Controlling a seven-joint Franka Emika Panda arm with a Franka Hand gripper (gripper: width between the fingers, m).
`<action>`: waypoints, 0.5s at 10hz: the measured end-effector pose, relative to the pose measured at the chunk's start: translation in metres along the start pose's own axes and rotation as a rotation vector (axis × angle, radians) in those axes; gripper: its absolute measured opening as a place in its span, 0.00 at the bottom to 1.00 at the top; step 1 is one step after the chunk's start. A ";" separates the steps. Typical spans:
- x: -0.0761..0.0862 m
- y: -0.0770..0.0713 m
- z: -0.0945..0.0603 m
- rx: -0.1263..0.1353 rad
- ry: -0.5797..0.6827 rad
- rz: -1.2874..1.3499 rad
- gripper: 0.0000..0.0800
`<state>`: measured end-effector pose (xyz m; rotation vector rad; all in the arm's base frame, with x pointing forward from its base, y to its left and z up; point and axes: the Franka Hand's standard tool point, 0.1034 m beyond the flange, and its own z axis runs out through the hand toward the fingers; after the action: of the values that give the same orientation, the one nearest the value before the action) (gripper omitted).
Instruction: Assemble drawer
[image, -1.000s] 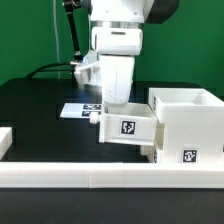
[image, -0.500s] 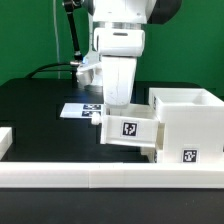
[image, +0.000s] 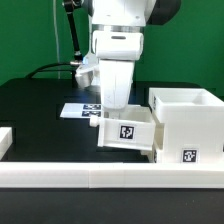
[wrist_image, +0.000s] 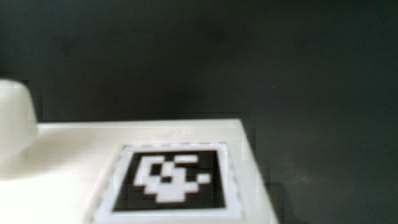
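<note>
Black tabletop (image: 40, 125) and green backdrop (image: 30, 40) bound the work area. At centre, the gripper (image: 118, 108) hangs vertically. Its fingertips drop behind the tagged wall of a small tray (image: 128, 133), so neither view shows the jaw opening or whether anything is held. The wrist view shows mostly dark tabletop, with a white surface, one tag (wrist_image: 171, 180) and a rounded white part at the left edge.

The tray sits directly beneath the gripper, slightly tilted. Its end toward the exterior view's right touches the housing (image: 186, 122). The housing therefore lies to the exterior view's right of the gripper.

Judged from this layout, the coming move depends on the tray's apparent long axis staying in line with the housing. The marker board (image: 84, 110) lies behind the tray, and the border rail (image: 100, 178) in front.
</note>
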<state>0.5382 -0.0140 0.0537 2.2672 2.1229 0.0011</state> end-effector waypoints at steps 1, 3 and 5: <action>0.000 0.000 0.000 0.000 0.000 0.000 0.05; 0.000 -0.001 0.001 0.002 0.000 0.001 0.05; 0.002 0.000 0.001 0.002 0.001 0.002 0.05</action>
<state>0.5383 -0.0120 0.0530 2.2705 2.1218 0.0000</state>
